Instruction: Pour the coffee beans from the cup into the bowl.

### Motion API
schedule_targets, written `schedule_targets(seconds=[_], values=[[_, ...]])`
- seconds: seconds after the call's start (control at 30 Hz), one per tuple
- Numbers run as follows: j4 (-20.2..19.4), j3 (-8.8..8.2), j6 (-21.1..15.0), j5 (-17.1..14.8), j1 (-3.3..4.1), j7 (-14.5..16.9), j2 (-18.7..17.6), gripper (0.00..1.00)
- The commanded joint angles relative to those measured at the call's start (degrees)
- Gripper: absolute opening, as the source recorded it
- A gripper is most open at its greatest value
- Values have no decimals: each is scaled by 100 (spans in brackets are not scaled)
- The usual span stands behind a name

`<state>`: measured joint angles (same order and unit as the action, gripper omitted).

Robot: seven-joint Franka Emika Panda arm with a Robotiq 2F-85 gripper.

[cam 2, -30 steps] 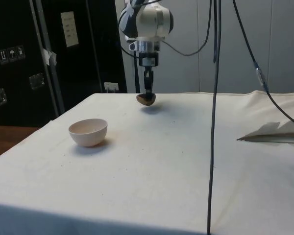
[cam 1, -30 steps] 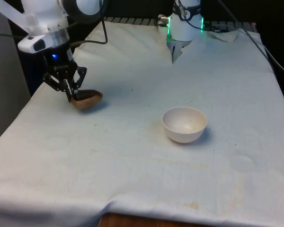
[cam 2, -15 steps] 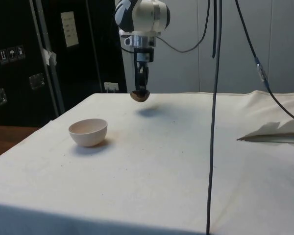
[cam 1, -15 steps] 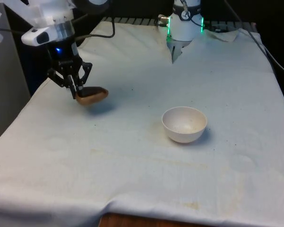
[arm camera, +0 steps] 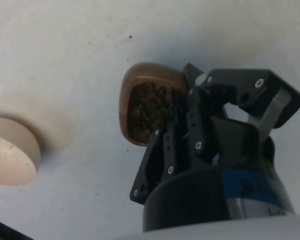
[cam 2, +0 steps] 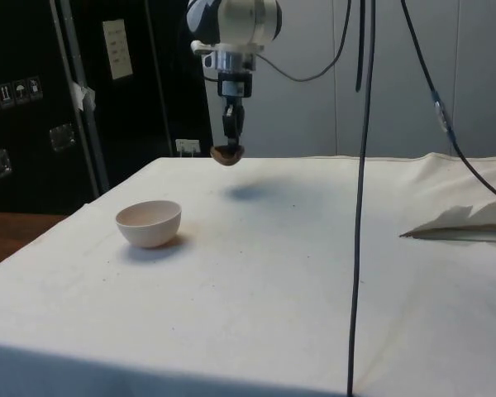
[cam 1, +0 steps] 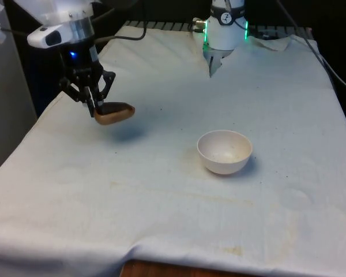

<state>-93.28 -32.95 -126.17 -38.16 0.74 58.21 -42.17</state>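
A small brown wooden cup point(cam 1: 114, 112) full of dark coffee beans point(arm camera: 149, 107) hangs above the cloth at the front view's left. My black gripper point(cam 1: 96, 105) is shut on its rim and holds it roughly level. The side view has the cup point(cam 2: 226, 155) in the air beyond the bowl, under the gripper point(cam 2: 230, 145). A white bowl point(cam 1: 224, 151) sits on the cloth right of the cup in the front view, well apart from it. That bowl point(cam 2: 149, 222) stands near the table's edge in the side view, and its rim point(arm camera: 12, 157) appears in the wrist view.
The white cloth point(cam 1: 179, 190) has a few dark specks near the bowl. A black cable point(cam 2: 360, 190) hangs down through the side view. Crumpled cloth point(cam 2: 463, 222) lies at the table's far side there.
The gripper has lifted the cup off the cloth and carried it higher, drifting a little toward the bowl. The bowl has stayed in place.
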Motion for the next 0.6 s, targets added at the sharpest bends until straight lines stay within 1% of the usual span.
schedule_targets(seconds=[0.0, 0.17, 0.2, 0.23, 0.43, 0.47, 0.5, 0.53, 0.57], values=[[-46, -57, -63, 63, 80, -74, 34, 0], [-40, -57, -80, 235, 126, -275, 138, 0], [6, 0, -11, 178, 46, -206, 109, 0], [-40, -57, -86, 264, 132, -309, 155, 0], [-40, -57, -109, 470, 189, -533, 275, 0], [-40, -57, -109, 504, 189, -561, 292, 0], [6, 0, -40, 458, 120, -510, 264, 0], [-46, -57, -115, 539, 201, -596, 309, 0], [-46, -57, -120, 596, 218, -653, 338, 0]])
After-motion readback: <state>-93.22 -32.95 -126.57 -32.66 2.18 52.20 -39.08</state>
